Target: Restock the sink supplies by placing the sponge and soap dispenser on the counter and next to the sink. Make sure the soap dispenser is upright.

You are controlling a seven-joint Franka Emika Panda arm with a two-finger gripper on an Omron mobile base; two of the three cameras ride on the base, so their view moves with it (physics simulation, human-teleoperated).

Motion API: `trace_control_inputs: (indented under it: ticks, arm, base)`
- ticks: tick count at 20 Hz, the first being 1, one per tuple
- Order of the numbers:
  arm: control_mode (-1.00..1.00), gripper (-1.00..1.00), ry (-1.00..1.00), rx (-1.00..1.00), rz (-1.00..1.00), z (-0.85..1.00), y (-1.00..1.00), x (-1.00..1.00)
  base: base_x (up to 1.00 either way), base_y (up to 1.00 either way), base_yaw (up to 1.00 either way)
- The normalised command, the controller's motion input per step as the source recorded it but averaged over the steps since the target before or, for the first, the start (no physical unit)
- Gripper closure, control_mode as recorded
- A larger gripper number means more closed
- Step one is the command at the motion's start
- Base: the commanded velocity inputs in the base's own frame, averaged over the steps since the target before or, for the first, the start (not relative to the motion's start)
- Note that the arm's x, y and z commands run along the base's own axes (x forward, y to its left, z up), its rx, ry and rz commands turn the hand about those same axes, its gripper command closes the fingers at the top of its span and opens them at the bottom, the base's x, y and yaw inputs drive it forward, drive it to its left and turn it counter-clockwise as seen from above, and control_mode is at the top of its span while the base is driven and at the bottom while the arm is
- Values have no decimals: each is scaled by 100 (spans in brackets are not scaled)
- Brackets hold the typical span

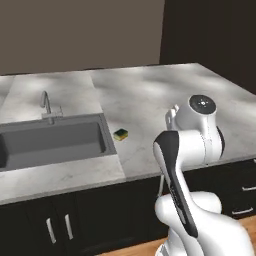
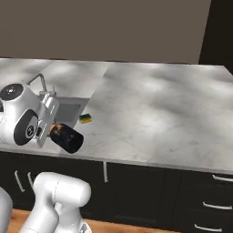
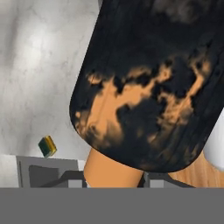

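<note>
Sink (image 1: 50, 142) recessed at 9 o'clock in the left base view, faucet (image 1: 46, 106) at its rear edge. Sponge (image 1: 120, 134) lies flat on the counter (image 1: 160, 100) just beside the sink's right rim, green face up; also seen at 8 o'clock in the hand view (image 3: 47, 146). Gripper (image 2: 51, 129) at 9 o'clock of the right base view, clamped on the soap dispenser (image 2: 67, 138), which is tilted, black body angling down toward 4 o'clock, above the counter's front edge. Hand view: dispenser body close up, orange neck at 6 o'clock.
</note>
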Motion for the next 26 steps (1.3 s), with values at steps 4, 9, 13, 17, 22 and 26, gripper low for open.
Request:
trace_control_inputs:
  ticks: [4, 9, 13, 17, 22, 26]
  arm:
    - [100, 100, 0, 0, 0, 0, 0, 0]
    - [100, 100, 0, 0, 0, 0, 0, 0]
    - [100, 100, 0, 0, 0, 0, 0, 0]
    - [100, 100, 0, 0, 0, 0, 0, 0]
    - [-100, 100, -4, 11, 8, -3, -35, 0]
    - [-100, 100, -20, 24, 21, 3, -66, 0]
  base:
    - [42, 64, 31]
    - [39, 41, 30]
    - [34, -16, 23]
    - [30, -41, 14]
    - [6, -16, 6]
    - [0, 0, 0]
